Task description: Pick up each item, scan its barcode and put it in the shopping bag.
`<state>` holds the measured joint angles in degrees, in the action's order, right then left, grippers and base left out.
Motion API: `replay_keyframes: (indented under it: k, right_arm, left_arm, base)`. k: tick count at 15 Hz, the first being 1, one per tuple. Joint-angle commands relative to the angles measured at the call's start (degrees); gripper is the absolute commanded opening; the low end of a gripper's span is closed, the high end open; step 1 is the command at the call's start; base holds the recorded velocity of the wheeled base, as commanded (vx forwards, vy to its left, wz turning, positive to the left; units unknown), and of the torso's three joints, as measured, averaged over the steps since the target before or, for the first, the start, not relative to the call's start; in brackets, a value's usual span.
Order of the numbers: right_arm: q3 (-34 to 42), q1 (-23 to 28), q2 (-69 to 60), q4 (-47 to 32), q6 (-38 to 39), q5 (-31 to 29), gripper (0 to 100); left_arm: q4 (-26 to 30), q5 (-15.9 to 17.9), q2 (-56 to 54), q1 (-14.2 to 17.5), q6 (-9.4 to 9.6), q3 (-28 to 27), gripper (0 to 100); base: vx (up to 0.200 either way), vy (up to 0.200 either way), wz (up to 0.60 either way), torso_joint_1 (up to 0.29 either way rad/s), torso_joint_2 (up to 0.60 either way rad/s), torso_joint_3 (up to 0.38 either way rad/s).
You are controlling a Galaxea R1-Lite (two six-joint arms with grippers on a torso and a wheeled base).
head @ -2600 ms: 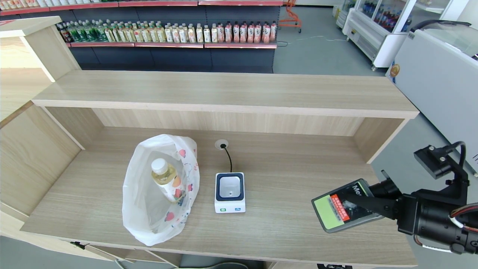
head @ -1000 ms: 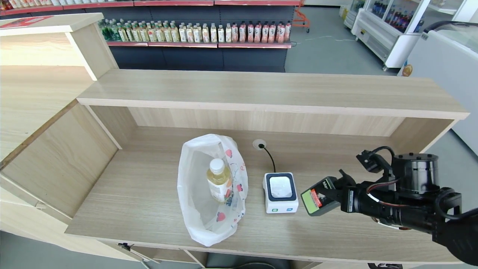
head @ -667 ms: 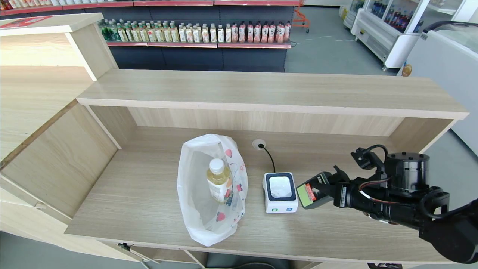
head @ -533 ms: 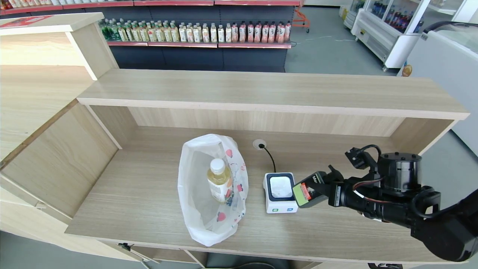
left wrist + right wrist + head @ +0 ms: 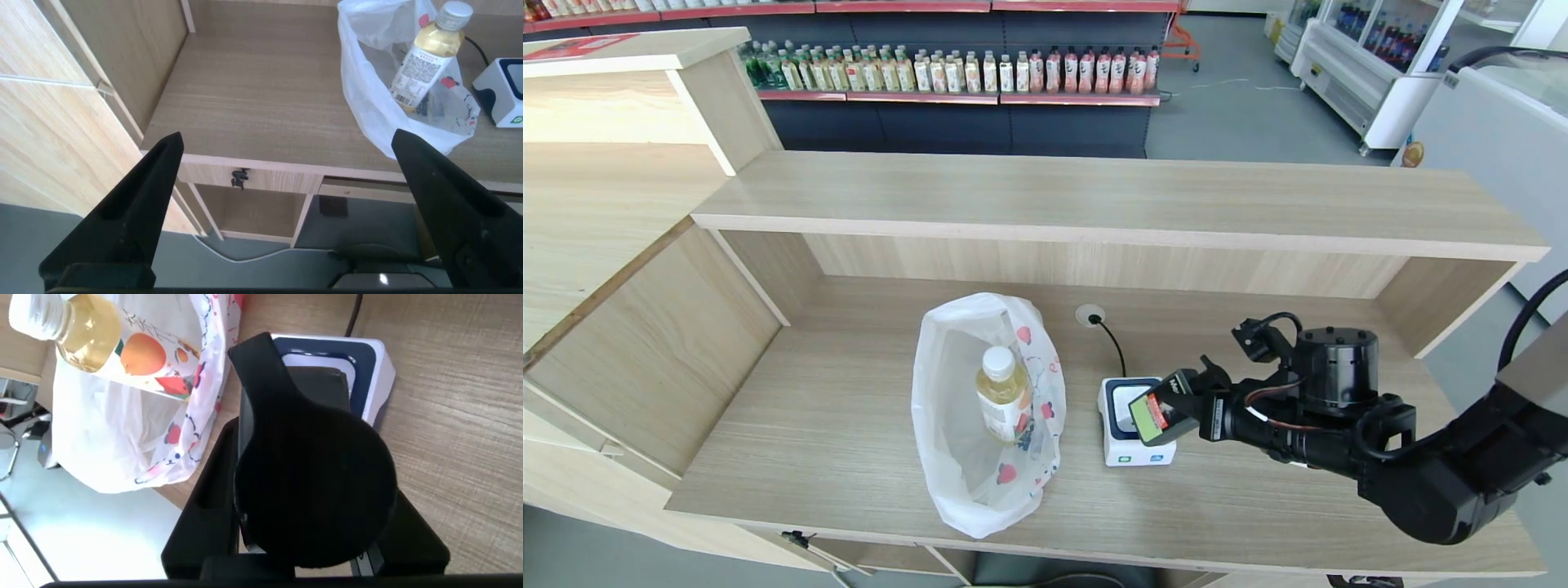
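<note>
Right jaws pinch a dark pack (image 5: 1150, 418) with a green-and-red label, held just above the scanner (image 5: 1131, 451) and covering part of its window from overhead. The scanner sits mid-table (image 5: 849, 425), with its cable (image 5: 1112, 347) running back to a grommet (image 5: 1089, 314). Just beside it, on the robot's left, the shopping bag (image 5: 956, 474) lies open with a bottle (image 5: 1001, 400) inside. Left jaws are spread wide, holding nothing — off the table's front edge, apart from the bag. Seen from the right wrist, a black, rounded part of the pack fills the middle.
</note>
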<state>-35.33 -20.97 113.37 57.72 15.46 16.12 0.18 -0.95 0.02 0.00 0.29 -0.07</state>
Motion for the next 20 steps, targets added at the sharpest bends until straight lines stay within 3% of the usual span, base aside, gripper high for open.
replay_keyframes:
  k: [1,9,20]
  right_arm:
    - [-1.41,-0.13,2.29,0.02,0.01,-0.03,0]
    - [-6.33,-2.15,5.72,0.02,0.10,-0.12,0]
    - [-5.98,-2.94,7.48,1.25,0.19,-2.41,0]
  left_arm:
    - [-0.01,-0.02,-0.02,0.00,-0.03,-0.01,100]
    - [-0.01,-0.02,-0.02,0.00,-0.03,-0.01,100]
    - [-0.01,-0.02,-0.02,0.00,-0.03,-0.01,100]
  base:
    - [0.000,0.000,0.00,0.000,0.00,0.000]
    - [0.000,0.000,0.00,0.000,0.00,0.000]
    - [0.000,0.000,0.00,0.000,0.00,0.000]
